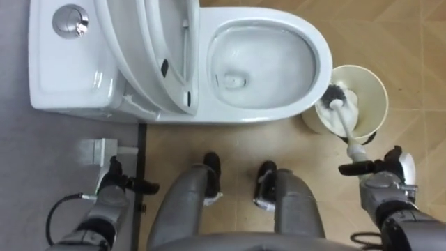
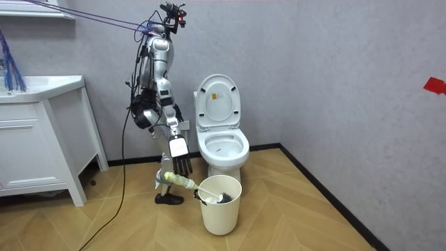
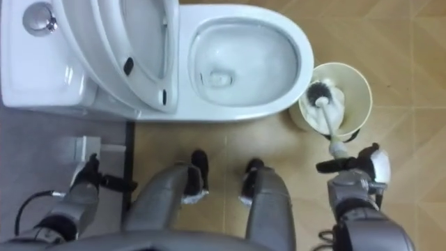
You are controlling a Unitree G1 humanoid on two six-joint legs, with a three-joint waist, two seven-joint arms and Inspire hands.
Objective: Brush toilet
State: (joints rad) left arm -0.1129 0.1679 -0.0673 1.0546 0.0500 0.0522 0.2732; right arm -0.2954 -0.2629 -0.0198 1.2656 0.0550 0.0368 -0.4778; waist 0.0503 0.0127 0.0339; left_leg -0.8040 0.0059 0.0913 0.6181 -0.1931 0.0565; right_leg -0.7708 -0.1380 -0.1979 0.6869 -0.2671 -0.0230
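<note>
A white toilet [image 1: 322, 52] stands just before me with its seat and lid [image 1: 150, 49] raised and the bowl showing. To its right is a cream bucket [image 1: 380, 94]. The toilet brush [image 1: 337, 95] rests head-down inside it, its white handle slanting up toward me. My right hand [image 1: 385, 174] is at the handle's top end with fingers curled on it, also seen as my right hand [image 2: 180, 162] low beside the bucket [image 2: 221, 209]. At the lower left, my left hand [image 1: 113, 187] hangs idle with relaxed fingers.
The cistern with its round flush button [image 1: 70, 19] is on the left. A small white holder sits low on the grey wall by a dark skirting strip [image 1: 141, 160]. A white cabinet [image 2: 35, 139] stands at the room view's left. Wood floor lies around the bucket.
</note>
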